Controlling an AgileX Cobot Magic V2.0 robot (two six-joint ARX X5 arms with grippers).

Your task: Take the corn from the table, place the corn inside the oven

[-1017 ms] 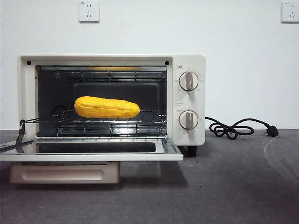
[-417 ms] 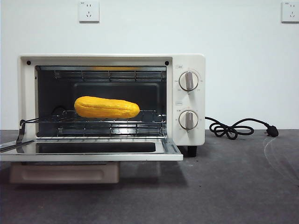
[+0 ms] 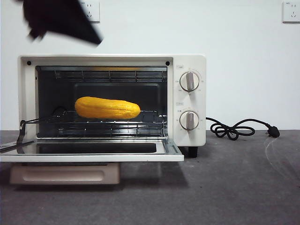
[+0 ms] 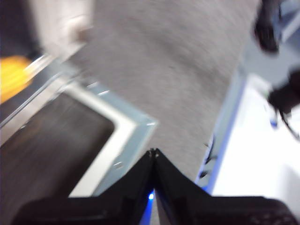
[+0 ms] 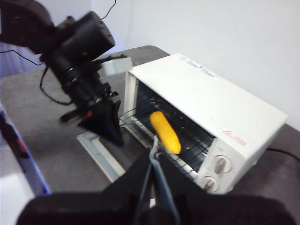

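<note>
The yellow corn [image 3: 107, 108] lies lengthwise on the wire rack inside the cream oven [image 3: 187, 63], whose glass door [image 3: 93, 157] hangs open and flat. My left gripper [image 3: 95, 41] enters as a dark blurred shape above the oven's top left, shut and empty. Its own blurred view shows its jaws [image 4: 153, 152] closed over the door's corner [image 4: 126, 126], with the corn [image 4: 11, 77] at the edge. My right gripper [image 5: 154, 151] is shut on nothing, well back from the oven [image 5: 211, 98]. From there I see the corn [image 5: 165, 132] and the left gripper [image 5: 115, 138] above the door.
The oven's black cord [image 3: 234, 129] and plug [image 3: 273, 132] lie on the grey table [image 3: 225, 187] to its right. A cream tray [image 3: 65, 174] sits under the open door. Two sockets [image 3: 89, 11] are on the white wall.
A dark arm has come into the front view at the top left, moving fast enough to blur. The corn, rack and door have not moved.
</note>
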